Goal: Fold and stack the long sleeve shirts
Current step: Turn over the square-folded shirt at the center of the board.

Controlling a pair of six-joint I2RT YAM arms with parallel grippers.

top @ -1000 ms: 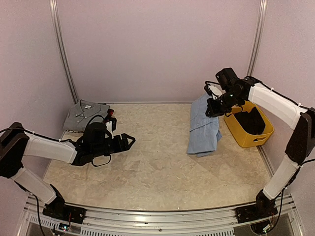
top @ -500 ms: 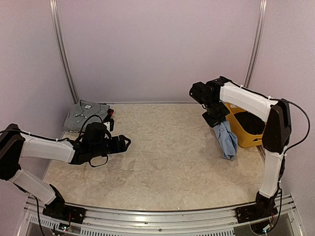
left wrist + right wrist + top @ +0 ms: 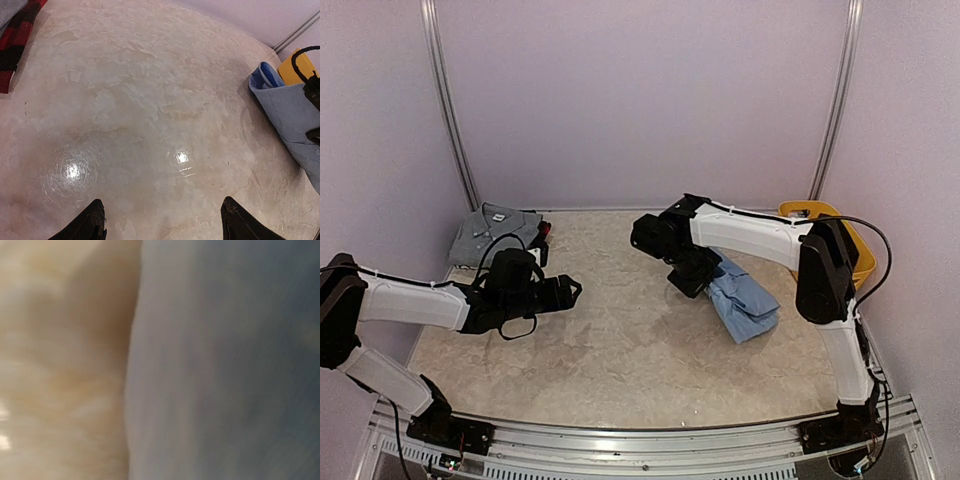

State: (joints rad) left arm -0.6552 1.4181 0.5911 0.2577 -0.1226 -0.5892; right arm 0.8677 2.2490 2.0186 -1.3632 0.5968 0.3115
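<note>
The light blue shirt (image 3: 745, 303) lies bunched on the table right of centre; it also shows in the left wrist view (image 3: 292, 112). My right gripper (image 3: 696, 283) is low at the shirt's left end and shut on it. The right wrist view is blurred, with blue cloth (image 3: 225, 360) filling its right part and no fingers visible. The grey shirt (image 3: 492, 232) lies folded at the back left, with a strip of the red-and-black plaid shirt (image 3: 545, 229) at its right edge; the plaid also shows in the left wrist view (image 3: 15, 45). My left gripper (image 3: 572, 290) is open and empty over bare table (image 3: 162, 222).
The yellow basket (image 3: 820, 213) stands at the back right, mostly hidden behind the right arm; a corner shows in the left wrist view (image 3: 294, 65). Walls enclose the table on three sides. The right arm stretches across the table's right half.
My right gripper has carried the light blue shirt from beside the basket leftward and down to the table near the centre. The left gripper has barely moved.
</note>
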